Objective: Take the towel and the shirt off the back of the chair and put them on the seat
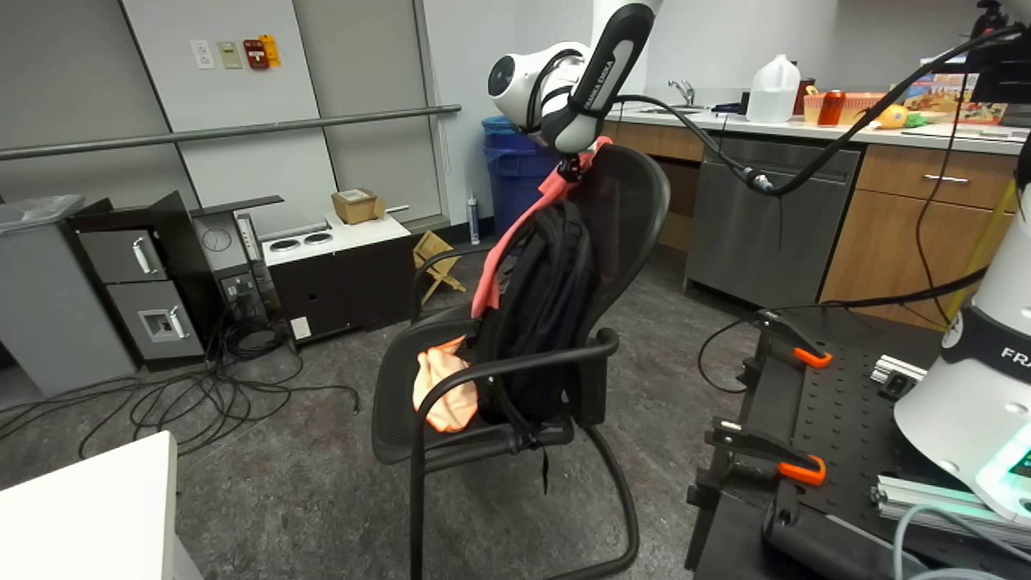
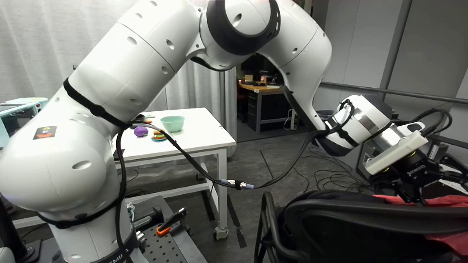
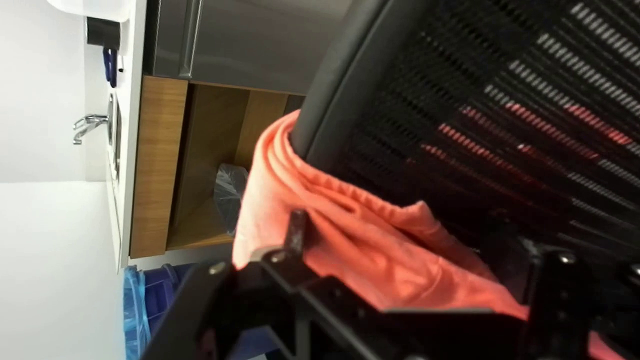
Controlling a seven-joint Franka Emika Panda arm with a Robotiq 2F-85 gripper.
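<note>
An orange cloth (image 1: 457, 405) lies on the seat (image 1: 396, 395), a red cloth (image 3: 390, 270) over the back of the chair (image 1: 632, 201). At the chair's top, the gripper (image 3: 415, 240) is spread wide, apparently empty. The present step, I judge, is removing the red cloth; next, pinch it and lift.

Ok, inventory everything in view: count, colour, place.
Chair: 1, black, on the floor.
Draped cloth: 1, coral, over the chair back.
Crumpled cloth: 1, peach, on the seat.
Backpack: 1, black, on the seat.
Jug: 1, whitish, on the counter.
Can: 1, reddish, on the counter.
Dishwasher: 1, grey, under the counter.
Bins: 2, blue and grey, on the floor.
Box: 1, brown, on a cabinet.
Bowl: 1, mint, on a white table.
Clamps: at least 2, black and orange, on the bench.
Other clutter: several, mixed colours, counter and floor.
Arm: 1, white and black, bench to chair.
Pincer: 1, black, open, at the draped cloth.
</note>
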